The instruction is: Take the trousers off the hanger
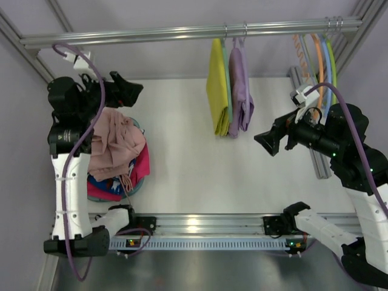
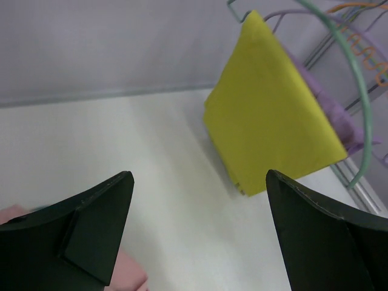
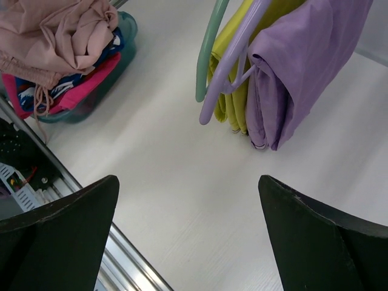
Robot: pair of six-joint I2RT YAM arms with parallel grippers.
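Note:
Yellow trousers (image 1: 217, 89) hang folded over a green hanger (image 3: 206, 57) on the rail (image 1: 182, 31). Lilac trousers (image 1: 240, 91) hang beside them on a lilac hanger (image 3: 225, 85). Both pairs show in the right wrist view, yellow (image 3: 233, 103) and lilac (image 3: 297, 66), and in the left wrist view, yellow (image 2: 270, 109) with lilac (image 2: 330, 106) behind. My left gripper (image 1: 130, 92) is open and empty, left of the trousers above the basket. My right gripper (image 1: 267, 142) is open and empty, right of and below the lilac pair.
A teal basket (image 1: 134, 185) at the left holds a dusty-pink garment (image 1: 115, 142) over red-magenta cloth (image 1: 140, 167). Empty orange, blue and green hangers (image 1: 324, 57) hang at the rail's right end. A metal rail (image 1: 200, 224) runs along the near edge.

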